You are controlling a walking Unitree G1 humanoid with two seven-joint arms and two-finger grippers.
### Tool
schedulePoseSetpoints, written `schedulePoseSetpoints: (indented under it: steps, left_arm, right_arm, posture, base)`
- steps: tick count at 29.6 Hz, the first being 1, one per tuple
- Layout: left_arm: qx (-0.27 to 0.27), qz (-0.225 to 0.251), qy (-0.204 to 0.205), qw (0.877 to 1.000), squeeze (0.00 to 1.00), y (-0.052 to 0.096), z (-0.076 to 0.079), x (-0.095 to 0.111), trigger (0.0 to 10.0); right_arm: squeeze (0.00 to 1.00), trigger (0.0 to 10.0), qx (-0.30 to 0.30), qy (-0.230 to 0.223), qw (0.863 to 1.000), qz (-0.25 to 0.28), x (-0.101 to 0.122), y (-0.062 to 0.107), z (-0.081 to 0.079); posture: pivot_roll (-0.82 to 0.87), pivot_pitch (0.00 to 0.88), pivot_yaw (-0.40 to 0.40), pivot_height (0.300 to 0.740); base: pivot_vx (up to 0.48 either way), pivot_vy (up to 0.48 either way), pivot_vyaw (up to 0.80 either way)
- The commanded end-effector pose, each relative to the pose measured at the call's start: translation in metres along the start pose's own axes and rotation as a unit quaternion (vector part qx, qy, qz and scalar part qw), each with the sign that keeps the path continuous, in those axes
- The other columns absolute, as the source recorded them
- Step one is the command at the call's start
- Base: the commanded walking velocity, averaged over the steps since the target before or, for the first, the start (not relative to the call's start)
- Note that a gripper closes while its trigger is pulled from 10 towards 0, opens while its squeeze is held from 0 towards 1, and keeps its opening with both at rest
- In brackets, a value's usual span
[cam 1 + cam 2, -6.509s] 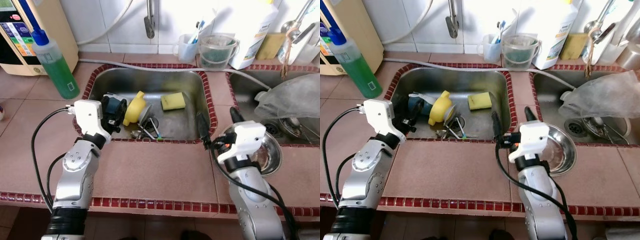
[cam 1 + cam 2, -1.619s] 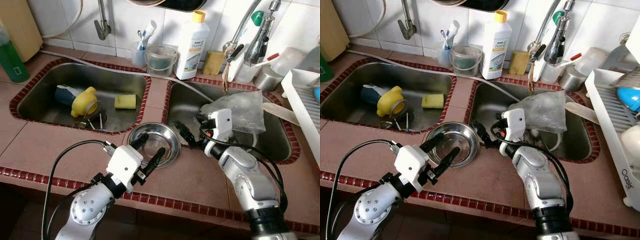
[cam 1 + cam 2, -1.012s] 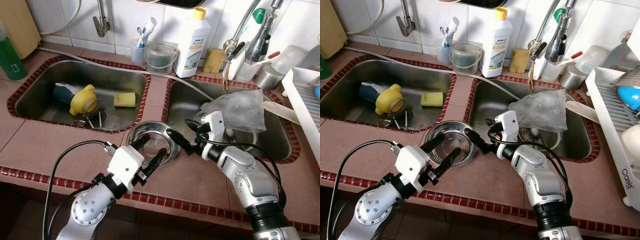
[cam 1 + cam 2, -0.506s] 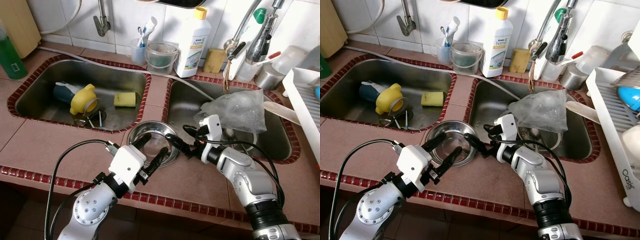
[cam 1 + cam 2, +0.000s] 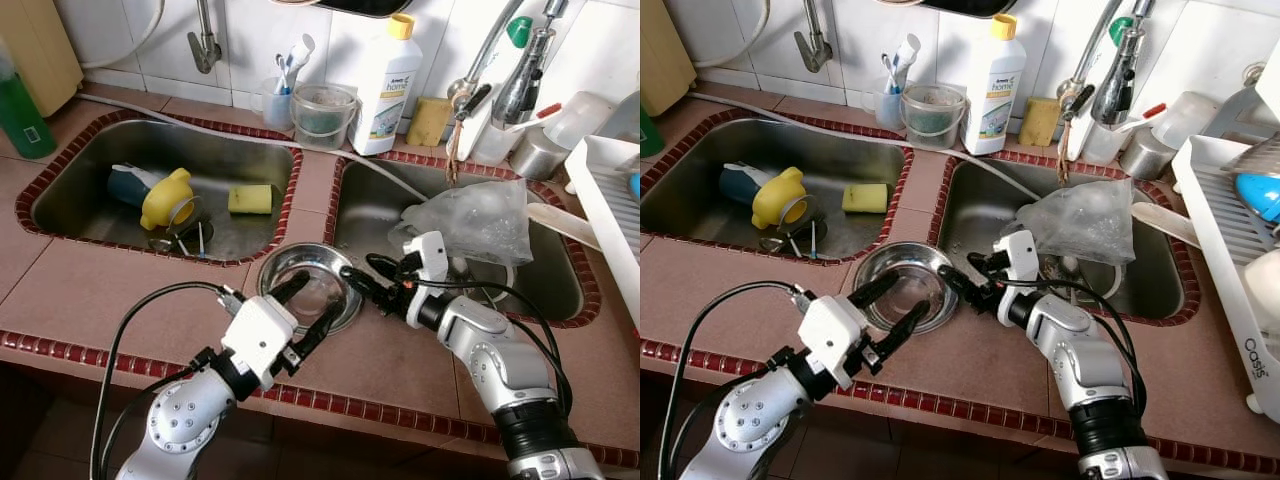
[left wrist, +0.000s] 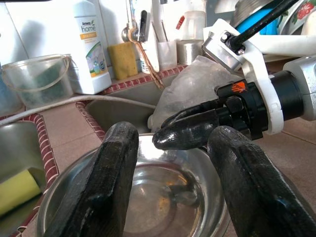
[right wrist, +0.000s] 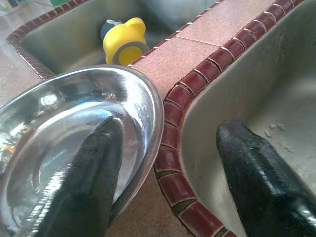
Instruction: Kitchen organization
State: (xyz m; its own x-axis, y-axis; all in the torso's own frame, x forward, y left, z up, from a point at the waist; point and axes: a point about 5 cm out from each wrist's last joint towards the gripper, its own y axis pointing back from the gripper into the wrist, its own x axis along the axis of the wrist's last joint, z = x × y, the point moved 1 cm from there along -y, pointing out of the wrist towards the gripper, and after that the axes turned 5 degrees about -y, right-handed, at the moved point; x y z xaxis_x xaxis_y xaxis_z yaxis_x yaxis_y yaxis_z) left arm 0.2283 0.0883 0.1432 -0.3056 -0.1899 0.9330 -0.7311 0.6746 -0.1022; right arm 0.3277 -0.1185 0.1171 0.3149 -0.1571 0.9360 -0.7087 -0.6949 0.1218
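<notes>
A steel bowl [image 5: 300, 268] sits on the tiled counter between the two sinks. My left gripper [image 5: 308, 305] is open just over the bowl's near side, one finger [image 6: 111, 182] to each side of the bowl's hollow [image 6: 168, 185]. My right gripper [image 5: 362, 288] is open at the bowl's right rim. In the right wrist view one finger [image 7: 84, 197] reaches inside the bowl [image 7: 74, 123] and the other [image 7: 256, 182] hangs outside, over the right sink. The jaws straddle the rim without closing on it.
The left sink [image 5: 70, 200] holds a yellow cup [image 5: 165, 198], a sponge [image 5: 250, 198] and utensils. A crumpled plastic bag [image 5: 475, 215] lies in the right sink. Detergent bottle [image 5: 385, 85], cups and tap line the back wall; a dish rack [image 5: 610, 220] stands at right.
The view swung from the left sink to the strip between both sinks. My right gripper came from the right sink to the bowl's rim. The left gripper edged closer to the bowl.
</notes>
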Motion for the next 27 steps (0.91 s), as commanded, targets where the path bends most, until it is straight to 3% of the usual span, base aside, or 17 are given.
schedulePoseSetpoints:
  steps: [1, 27]
  left_arm:
    - [-0.011, 0.005, -0.005, 1.0, 0.0, -0.0008, 0.0031, 0.0019, 10.0]
    - [-0.011, 0.009, -0.012, 1.0, 0.0, -0.002, 0.0008, 0.0047, 10.0]
  right_arm:
    - [0.0, 0.0, 0.0, -0.004, 1.0, 0.007, 0.0062, 0.0029, 0.0037]
    - [0.0, 0.0, -0.014, -0.008, 1.0, 0.02, 0.0136, 0.003, 0.0099]
  posture:
    - [-0.03, 0.118, -0.101, 0.74]
    - [-0.03, 0.138, -0.094, 0.74]
  base:
    - [0.0, 0.0, 0.0]
    - [0.0, 0.0, 0.0]
